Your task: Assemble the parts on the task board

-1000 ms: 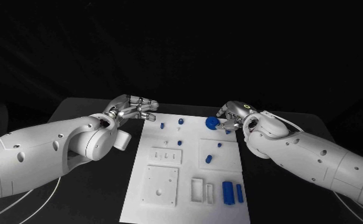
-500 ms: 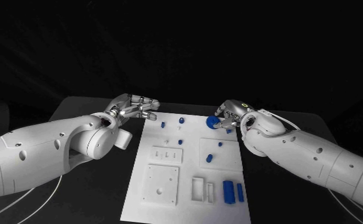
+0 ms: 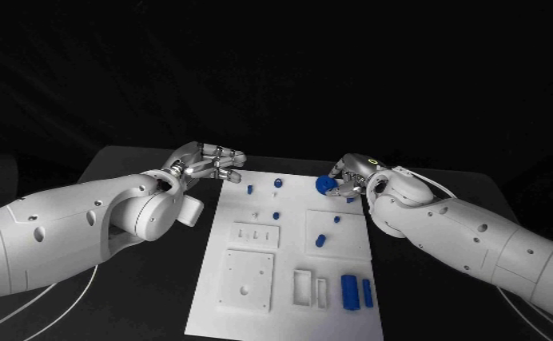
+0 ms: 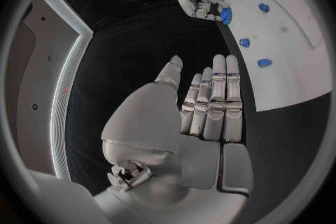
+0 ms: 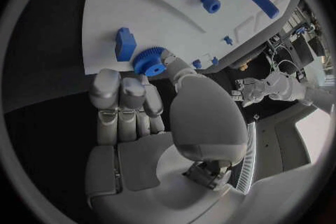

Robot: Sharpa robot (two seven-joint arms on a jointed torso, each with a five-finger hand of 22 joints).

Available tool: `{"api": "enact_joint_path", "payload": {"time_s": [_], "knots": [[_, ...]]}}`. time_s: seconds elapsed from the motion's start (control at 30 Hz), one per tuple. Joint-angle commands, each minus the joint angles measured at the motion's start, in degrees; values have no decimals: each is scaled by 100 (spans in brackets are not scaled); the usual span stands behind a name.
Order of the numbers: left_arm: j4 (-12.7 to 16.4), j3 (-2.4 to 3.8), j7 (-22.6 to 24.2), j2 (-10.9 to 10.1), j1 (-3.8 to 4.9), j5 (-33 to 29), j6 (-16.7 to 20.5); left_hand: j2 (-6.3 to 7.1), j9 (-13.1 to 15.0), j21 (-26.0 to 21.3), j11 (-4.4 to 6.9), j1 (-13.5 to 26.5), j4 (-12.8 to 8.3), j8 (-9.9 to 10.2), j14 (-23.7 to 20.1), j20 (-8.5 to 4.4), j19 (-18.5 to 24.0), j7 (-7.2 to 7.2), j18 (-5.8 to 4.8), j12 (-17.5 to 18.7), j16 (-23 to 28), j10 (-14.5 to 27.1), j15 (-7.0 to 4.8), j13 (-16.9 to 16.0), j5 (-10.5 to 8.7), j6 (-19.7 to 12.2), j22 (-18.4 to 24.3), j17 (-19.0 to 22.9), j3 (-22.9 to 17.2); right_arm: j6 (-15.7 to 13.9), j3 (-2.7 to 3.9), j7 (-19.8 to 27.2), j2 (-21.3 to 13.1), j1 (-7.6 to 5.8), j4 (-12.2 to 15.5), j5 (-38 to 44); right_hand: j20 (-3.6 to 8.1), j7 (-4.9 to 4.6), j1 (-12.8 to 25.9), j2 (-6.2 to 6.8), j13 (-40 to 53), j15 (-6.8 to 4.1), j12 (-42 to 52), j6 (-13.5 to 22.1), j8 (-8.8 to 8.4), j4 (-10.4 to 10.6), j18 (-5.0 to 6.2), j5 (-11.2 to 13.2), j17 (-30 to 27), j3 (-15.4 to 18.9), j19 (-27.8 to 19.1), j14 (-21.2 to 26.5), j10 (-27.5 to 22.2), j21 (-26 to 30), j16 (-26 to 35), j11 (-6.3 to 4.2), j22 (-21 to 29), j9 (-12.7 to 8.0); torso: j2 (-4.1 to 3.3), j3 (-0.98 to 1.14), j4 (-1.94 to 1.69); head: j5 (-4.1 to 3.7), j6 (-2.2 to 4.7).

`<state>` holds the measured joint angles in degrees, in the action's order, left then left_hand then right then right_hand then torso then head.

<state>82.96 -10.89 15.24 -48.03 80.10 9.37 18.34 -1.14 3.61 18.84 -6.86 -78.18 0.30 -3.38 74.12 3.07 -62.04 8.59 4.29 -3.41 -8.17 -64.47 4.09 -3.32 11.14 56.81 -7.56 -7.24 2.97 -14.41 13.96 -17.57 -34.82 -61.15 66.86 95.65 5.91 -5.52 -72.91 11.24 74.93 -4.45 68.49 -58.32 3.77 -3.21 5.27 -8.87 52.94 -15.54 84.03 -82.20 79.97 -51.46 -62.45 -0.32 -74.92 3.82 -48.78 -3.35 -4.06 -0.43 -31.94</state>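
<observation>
A black table [image 3: 150, 293] carries the white board [image 3: 288, 261], which lies between the two hands. The left hand [image 3: 208, 162] hovers just beside the board's far left corner, its fingers [image 4: 213, 103] stretched out straight side by side and holding nothing. The right hand [image 3: 352, 179] sits at the board's far right corner, and its fingers [image 5: 126, 95] pinch a blue gear [image 5: 148, 60] at their tips. Near that gear a small blue block [image 5: 125, 43] stands on the board, with other small blue parts [image 3: 355, 291] farther from both hands.
</observation>
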Motion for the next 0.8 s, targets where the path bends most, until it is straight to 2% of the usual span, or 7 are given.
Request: {"api": "enact_joint_path", "payload": {"time_s": [0.03, 0.8], "knots": [[7, 4, 23, 18, 6, 35, -74, 30, 7, 28, -7, 42, -7, -20, -21, 2, 55, 8, -41, -6, -23, 33, -7, -7, -10, -22, 0, 4, -7, 172, -3, 4, 22, 7, -27, -7, -38, -5, -9, -48, 467, 17, 39, -36, -18, -3, -38, -24, 10, -30, 326, -36, 33, -17, -35, -3, -15, -5, -2, 5, 6, 15, 0], [-10, 5, -22, 17, 6, 47, -76, 34, 7, 30, -11, 37, 0, -21, -24, 5, 59, 9, -41, -6, -23, 43, -5, -7, -10, -26, 8, 4, -12, 247, -3, 32, 42, -4, 21, -321, -47, -14, 71, -72, 501, 26, 69, -78, -18, 213, -29, -92, 23, 27, 331, -34, 52, -12, -55, 14, -72, -5, -3, 8, 9, 6, -41]]}}
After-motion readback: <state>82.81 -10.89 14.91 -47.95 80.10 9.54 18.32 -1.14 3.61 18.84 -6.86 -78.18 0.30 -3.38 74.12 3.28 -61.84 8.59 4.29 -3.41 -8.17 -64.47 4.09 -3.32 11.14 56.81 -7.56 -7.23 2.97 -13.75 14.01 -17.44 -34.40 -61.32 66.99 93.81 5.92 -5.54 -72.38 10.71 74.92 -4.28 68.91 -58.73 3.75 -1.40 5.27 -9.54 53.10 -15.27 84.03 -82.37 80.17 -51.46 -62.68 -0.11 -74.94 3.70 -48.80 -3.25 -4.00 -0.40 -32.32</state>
